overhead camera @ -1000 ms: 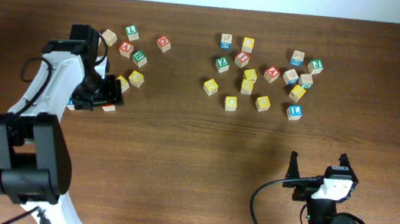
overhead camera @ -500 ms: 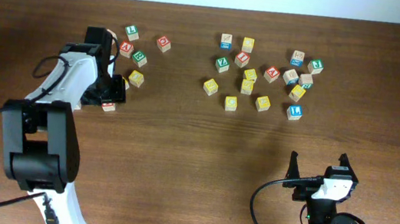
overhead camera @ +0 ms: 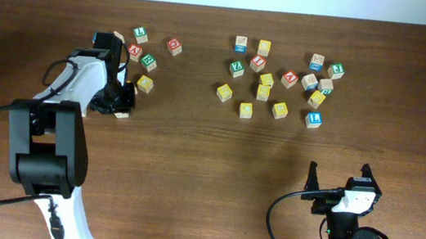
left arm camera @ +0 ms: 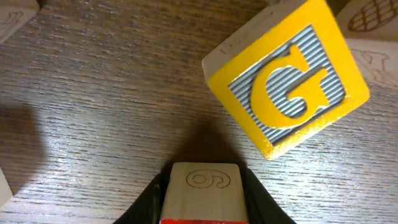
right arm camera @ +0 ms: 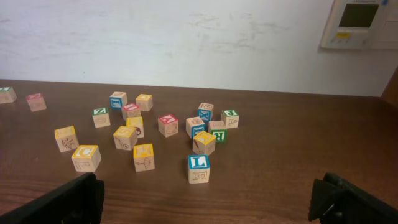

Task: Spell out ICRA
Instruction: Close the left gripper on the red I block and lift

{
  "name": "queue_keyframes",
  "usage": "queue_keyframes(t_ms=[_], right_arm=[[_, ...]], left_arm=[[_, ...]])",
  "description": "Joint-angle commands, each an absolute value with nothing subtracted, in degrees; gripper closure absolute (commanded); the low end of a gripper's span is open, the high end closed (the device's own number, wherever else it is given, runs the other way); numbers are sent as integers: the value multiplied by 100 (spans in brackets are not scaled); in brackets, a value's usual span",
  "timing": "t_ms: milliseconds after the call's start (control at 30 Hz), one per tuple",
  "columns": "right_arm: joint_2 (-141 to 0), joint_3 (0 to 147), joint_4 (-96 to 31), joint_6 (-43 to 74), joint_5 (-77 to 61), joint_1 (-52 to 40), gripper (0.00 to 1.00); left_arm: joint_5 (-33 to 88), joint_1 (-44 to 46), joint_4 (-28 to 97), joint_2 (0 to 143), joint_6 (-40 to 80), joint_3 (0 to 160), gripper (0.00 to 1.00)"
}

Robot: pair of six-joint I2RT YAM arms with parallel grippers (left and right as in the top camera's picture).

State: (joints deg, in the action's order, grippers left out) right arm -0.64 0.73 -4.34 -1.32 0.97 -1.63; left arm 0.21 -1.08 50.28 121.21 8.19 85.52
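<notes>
No letter is placed yet; blocks (overhead camera: 266, 80) lie scattered over the bench (overhead camera: 205, 176). Left pincer (left arm camera: 202, 208) grips a red-edged block (left arm camera: 201, 185) beside the G block (left arm camera: 286, 81); right pincer (overhead camera: 339, 177) hangs wide open.

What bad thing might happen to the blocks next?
The left gripper pinches a red-edged block right beside the yellow G block, so lifting or turning might bump the G away. Another block sits just behind the G, so one knock could push both.

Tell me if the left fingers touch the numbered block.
Touching. The left wrist view shows both fingers pressed against the block's sides.
</notes>
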Motion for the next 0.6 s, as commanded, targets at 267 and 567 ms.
queue_keyframes(t_ms=[267, 567], right_arm=[[-21, 32, -469, -108, 84, -148, 2], [-21, 32, -469, -108, 84, -148, 2]], left_arm=[[840, -128, 6501, 12342, 829, 9612, 78], [2204, 438, 8165, 12331, 631, 10145, 78]])
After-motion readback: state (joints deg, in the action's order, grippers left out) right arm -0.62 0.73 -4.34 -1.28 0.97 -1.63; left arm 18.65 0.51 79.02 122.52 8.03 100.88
